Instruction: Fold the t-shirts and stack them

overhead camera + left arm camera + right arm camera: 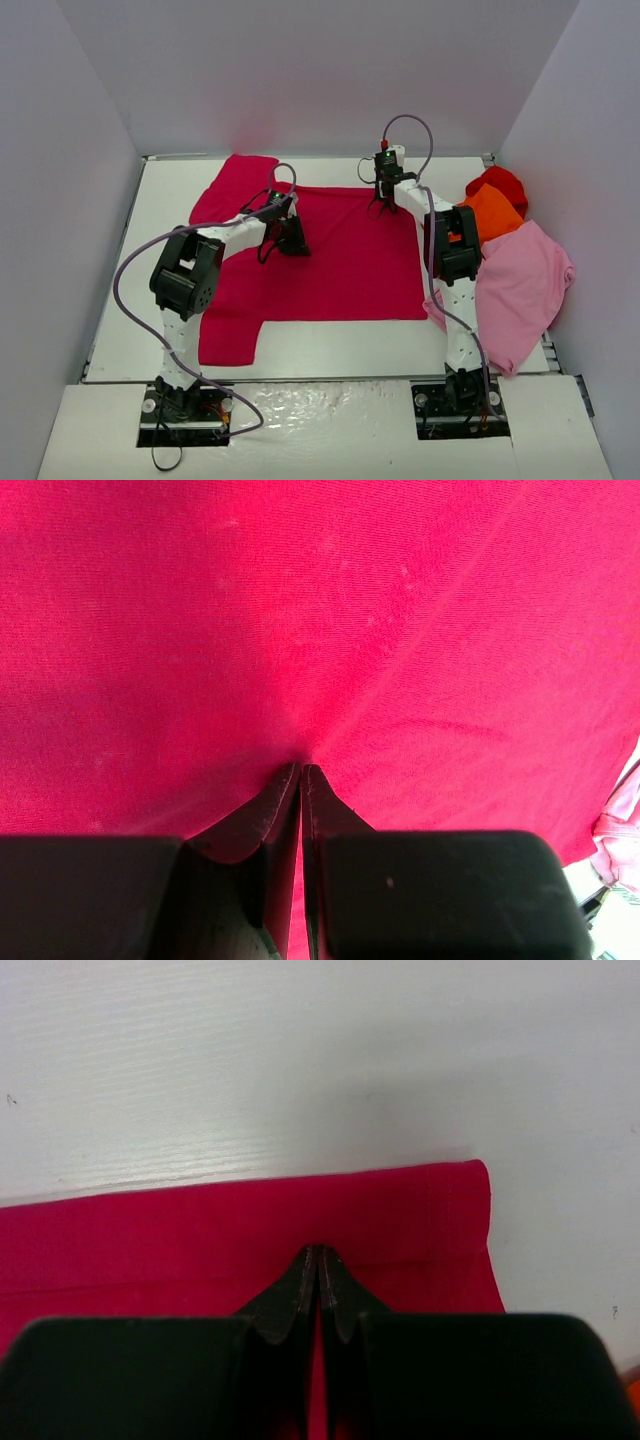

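Observation:
A crimson-magenta t-shirt (330,260) lies spread flat on the white table, its sleeves to the left and its hem to the right. My left gripper (291,246) stands over the shirt's left-middle, shut on a pinch of the crimson cloth (300,630); creases run into its fingertips (288,780). My right gripper (382,204) is at the shirt's far edge near the far right corner (470,1190). It is shut, its tips resting on the cloth just inside the hem, and no cloth is visibly caught between them. A light pink t-shirt (520,290), an orange one (492,212) and a bright red one (500,182) lie bunched at the right.
Grey walls close in the table at the back and on both sides. Bare white table (300,1060) lies beyond the shirt's far edge. The bunched shirts crowd the right arm's elbow (455,245). A strip of bare table (340,345) lies in front of the shirt.

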Motion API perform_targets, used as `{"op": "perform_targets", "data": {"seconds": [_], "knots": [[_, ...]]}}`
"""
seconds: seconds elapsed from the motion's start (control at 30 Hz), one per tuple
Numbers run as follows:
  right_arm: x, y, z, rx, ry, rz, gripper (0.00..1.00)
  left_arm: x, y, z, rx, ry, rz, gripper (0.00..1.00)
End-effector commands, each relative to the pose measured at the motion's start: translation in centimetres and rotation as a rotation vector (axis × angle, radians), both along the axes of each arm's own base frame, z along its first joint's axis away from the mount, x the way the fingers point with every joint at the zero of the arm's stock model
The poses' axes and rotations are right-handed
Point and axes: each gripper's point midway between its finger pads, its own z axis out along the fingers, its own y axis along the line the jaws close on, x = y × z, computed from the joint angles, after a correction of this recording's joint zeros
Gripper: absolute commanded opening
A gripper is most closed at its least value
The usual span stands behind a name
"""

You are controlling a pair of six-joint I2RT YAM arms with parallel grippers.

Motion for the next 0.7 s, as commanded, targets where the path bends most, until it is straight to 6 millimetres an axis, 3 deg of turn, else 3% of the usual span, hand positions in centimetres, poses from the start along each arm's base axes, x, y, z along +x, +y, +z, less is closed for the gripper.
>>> {"op": "perform_targets", "data": {"seconds": [0.0,0.23,0.4,0.53,0.67], "knots": [[1.7,-1.0,2.8,0.015,-0.065,-0.038,0.00,0.8,0.1,1.2,0.012,-0.033,-0.008,0.04],[-0.1,-1.1,3.9,0.048,-0.052,-0.043,0.00,1.0,0.0,1.2,0.011,-0.034,-0.009,0.04],[-0.6,-1.7,2.1,0.037,-0.018,-0.056,0.00,0.7,0.1,1.2,0.012,-0.030,-0.011,0.03],[0.5,-1.8,1.1,0.038,-0.019,-0.065,0.00,0.6,0.3,1.4,0.016,-0.036,-0.012,0.03],[2.6,-1.7,1.8,0.036,-0.067,-0.069,0.00,0.6,0.3,1.5,0.017,-0.034,-0.014,0.03]]}}
